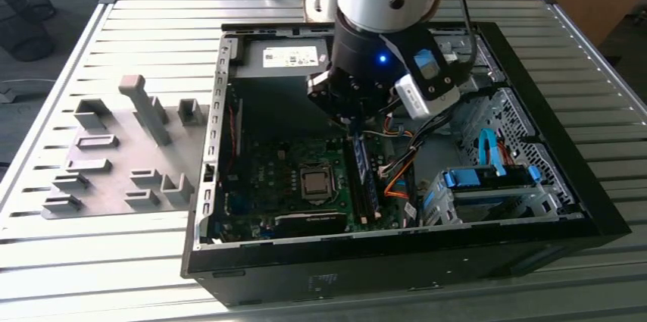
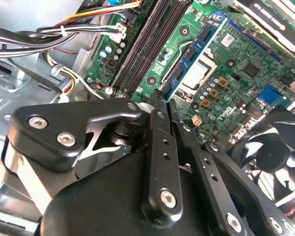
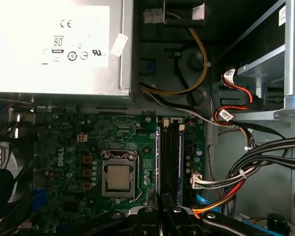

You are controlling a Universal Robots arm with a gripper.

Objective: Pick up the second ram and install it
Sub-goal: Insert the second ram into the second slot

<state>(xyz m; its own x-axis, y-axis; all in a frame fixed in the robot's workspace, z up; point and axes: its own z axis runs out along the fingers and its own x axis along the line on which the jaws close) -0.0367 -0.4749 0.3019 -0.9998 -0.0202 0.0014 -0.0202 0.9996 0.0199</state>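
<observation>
My gripper (image 2: 163, 101) is shut on one end of the second ram (image 2: 194, 54), a thin blue stick with black chips and a small white label. The stick runs lengthwise along the black memory slots (image 2: 142, 44) on the green motherboard, on the side nearer the processor (image 2: 199, 81). In the first wrist view the second ram (image 3: 158, 157) appears edge-on, rising from my gripper (image 3: 162, 204) beside the memory slots (image 3: 171, 157). Whether it touches a slot I cannot tell. In the exterior view my gripper (image 1: 354, 126) reaches down into the open computer case (image 1: 566, 208).
Bundled cables (image 3: 255, 167) lie close beside the slots. The power supply (image 3: 54, 44) sits at one end of the board, and a fan (image 2: 275, 152) stands past the processor. A drive cage (image 1: 486, 186) lies toward the exterior view's right. Grey holder blocks (image 1: 121, 155) stand outside the case.
</observation>
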